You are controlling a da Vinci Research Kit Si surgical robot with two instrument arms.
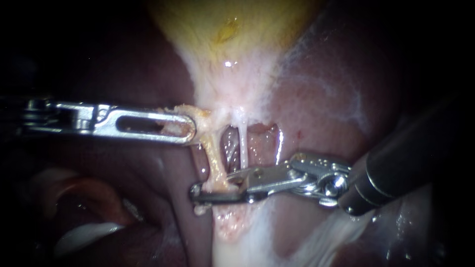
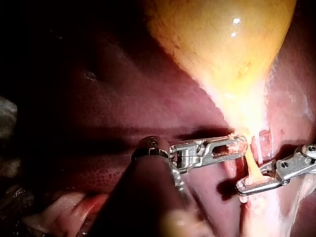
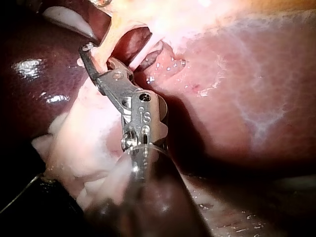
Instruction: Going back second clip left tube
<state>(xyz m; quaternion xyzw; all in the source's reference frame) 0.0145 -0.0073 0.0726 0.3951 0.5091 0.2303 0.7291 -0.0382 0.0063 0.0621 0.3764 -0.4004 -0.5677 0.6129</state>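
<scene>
The right instrument (image 1: 210, 190), entering from four o'clock, held its jaws apart around the left tube (image 1: 213, 158), just below centre. The left instrument (image 1: 190, 127), from nine o'clock, gripped yellowish tissue (image 1: 200, 114) at that tube's top, beneath the gallbladder (image 1: 232, 29) at twelve.

Three cams, all crowded round the left tube (image 1: 213, 158)
Endoscope sits right up close, facing the tube square on, gallbladder (image 1: 232, 29) just past it. Left wrist cam looks along the shaft of my left instrument (image 2: 239, 146) toward the tube from a bit further off. Right wrist cam looks down my right instrument (image 3: 93, 57) at it from the other side, close in. All three share the tube and the liver (image 1: 321, 109) next to it.
</scene>
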